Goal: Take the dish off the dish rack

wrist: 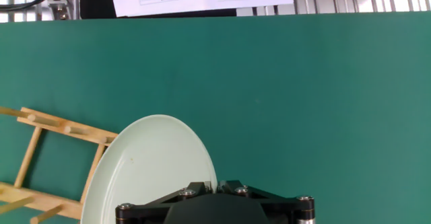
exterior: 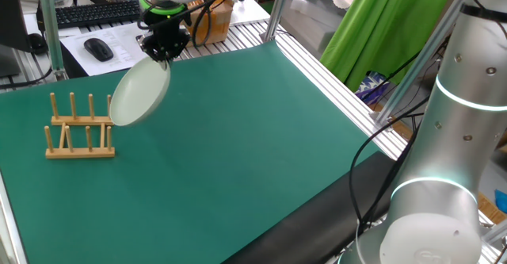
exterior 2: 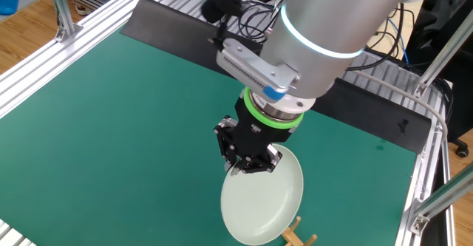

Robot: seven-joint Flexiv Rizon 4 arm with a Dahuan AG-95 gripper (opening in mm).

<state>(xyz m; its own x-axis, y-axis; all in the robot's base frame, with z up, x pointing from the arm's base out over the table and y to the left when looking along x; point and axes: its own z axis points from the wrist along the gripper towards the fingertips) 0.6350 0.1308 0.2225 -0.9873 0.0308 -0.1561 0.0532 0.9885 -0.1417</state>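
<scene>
The dish (exterior: 140, 94) is a pale greenish-white round plate. It hangs tilted in the air, clear of the rack, gripped at its upper rim. My gripper (exterior: 164, 56) is shut on that rim. The dish also shows in the other fixed view (exterior 2: 264, 198) under the gripper (exterior 2: 249, 165), and in the hand view (wrist: 151, 167) just left of the gripper (wrist: 217, 185). The dish rack (exterior: 78, 129) is a small light-brown wooden rack with upright pegs. It stands on the green mat, left of and below the dish, with nothing in it. It lies at the left in the hand view (wrist: 50, 160).
A green mat (exterior: 253, 153) covers the table. A keyboard (exterior: 99, 12), a mouse (exterior: 98, 49) and papers lie behind the far edge. Aluminium frame rails (exterior: 333, 82) run along the right side. The arm's base (exterior: 444, 177) stands at the near right.
</scene>
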